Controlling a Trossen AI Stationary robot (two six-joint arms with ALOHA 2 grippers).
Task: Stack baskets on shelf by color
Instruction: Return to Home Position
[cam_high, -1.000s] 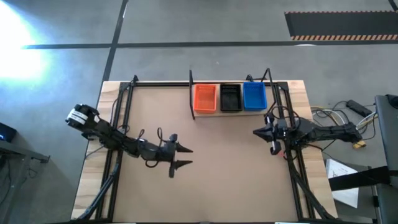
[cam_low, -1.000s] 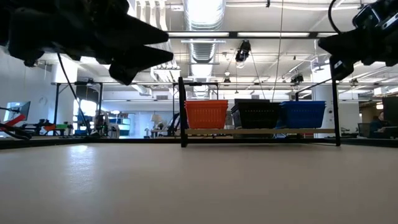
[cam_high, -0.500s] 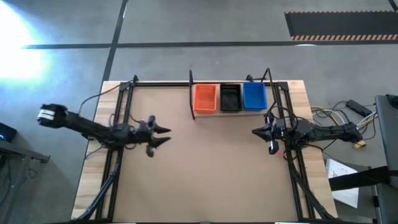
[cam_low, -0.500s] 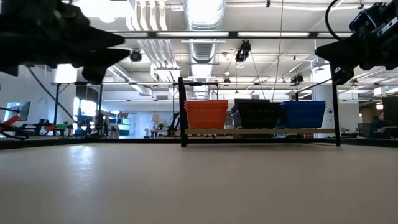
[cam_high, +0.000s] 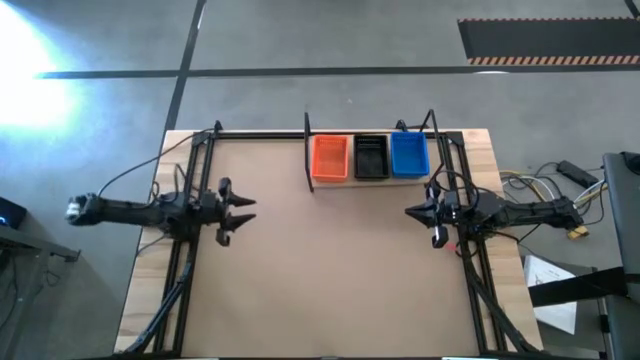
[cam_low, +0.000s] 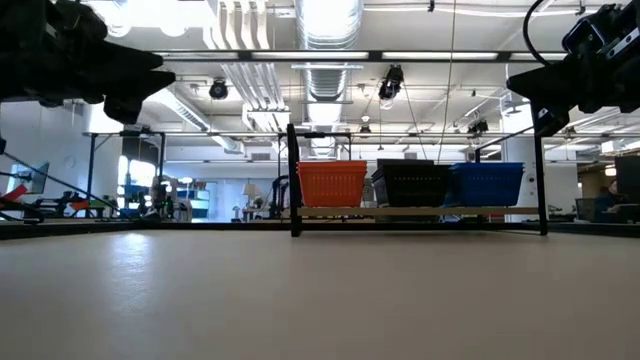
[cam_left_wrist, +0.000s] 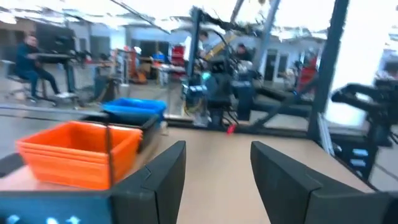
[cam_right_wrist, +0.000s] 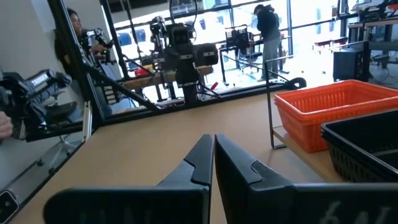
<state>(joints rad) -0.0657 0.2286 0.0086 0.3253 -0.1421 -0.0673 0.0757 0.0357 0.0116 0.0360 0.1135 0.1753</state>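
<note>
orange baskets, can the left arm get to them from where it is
Probably yes. The left hand hangs open at the tabletop's left side, with the shelf's black end frame between it and the orange baskets, which are uncovered on top.

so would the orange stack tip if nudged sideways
The orange stack is probably light: holed plastic sides. Likely stiff, as the nested rims look straight. Sitting low and wide on the shelf, it would more likely slide than tip. Left tool and right tool hang clear.
</note>
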